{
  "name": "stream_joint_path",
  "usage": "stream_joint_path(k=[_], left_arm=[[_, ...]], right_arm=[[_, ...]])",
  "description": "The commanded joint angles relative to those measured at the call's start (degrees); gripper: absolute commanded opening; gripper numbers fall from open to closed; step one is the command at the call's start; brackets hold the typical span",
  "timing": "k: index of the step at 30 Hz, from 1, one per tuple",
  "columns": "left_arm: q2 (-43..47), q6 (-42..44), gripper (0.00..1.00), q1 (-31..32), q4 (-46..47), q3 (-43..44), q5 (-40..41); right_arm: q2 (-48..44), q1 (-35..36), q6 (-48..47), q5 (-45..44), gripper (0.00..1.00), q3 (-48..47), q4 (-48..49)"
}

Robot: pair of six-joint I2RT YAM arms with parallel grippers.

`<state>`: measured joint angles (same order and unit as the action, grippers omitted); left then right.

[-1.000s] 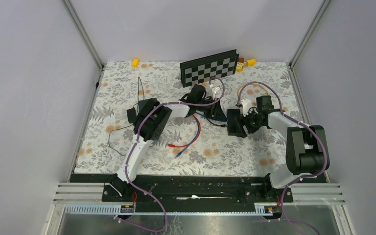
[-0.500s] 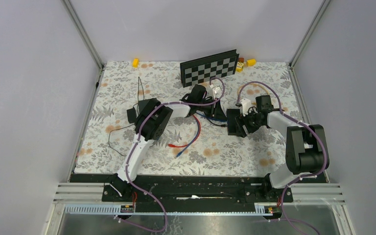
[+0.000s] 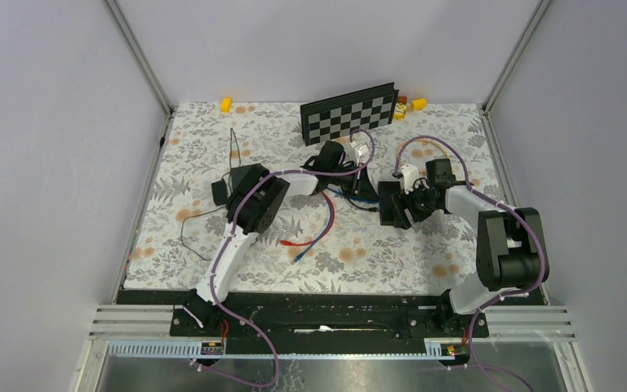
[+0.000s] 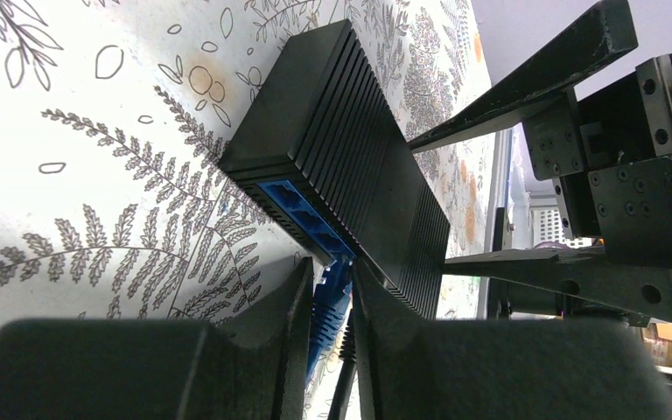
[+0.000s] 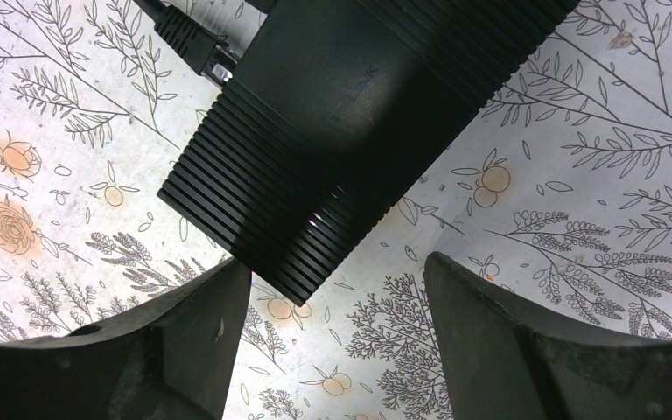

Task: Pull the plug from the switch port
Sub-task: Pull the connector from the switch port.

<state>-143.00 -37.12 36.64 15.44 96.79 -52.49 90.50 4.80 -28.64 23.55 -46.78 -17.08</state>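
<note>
Jaws of the left gripper (image 4: 331,273) have just pinched onto the plug (image 4: 333,304), still seated in the switch (image 4: 341,149), so pulling can start; right gripper (image 5: 334,267) straddles it, spread apart.

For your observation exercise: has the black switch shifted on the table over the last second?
No. The switch keeps its place below the chessboard in the top view.
</note>
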Motion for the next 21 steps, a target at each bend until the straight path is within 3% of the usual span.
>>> stream_joint_path(k=[1,14,21], left_arm=[[-5.54,-0.52,0.22,1.68,-6.95,-1.08,0.43],[-6.48,-5.02,0.07,0.01,-5.98,0.76,0.46],[-6.44,-5.2,0.0,0.01,-6.21,1.76,0.2]], right_arm=[[2.09,0.83,0.96,-0.88,0.79,-0.25,0.12],[-0.74,0.83,0.76,-2.26,0.91,-2.52,-2.62],[-0.76,0.83,7.01,-1.04,0.94,-9.03,-6.9]])
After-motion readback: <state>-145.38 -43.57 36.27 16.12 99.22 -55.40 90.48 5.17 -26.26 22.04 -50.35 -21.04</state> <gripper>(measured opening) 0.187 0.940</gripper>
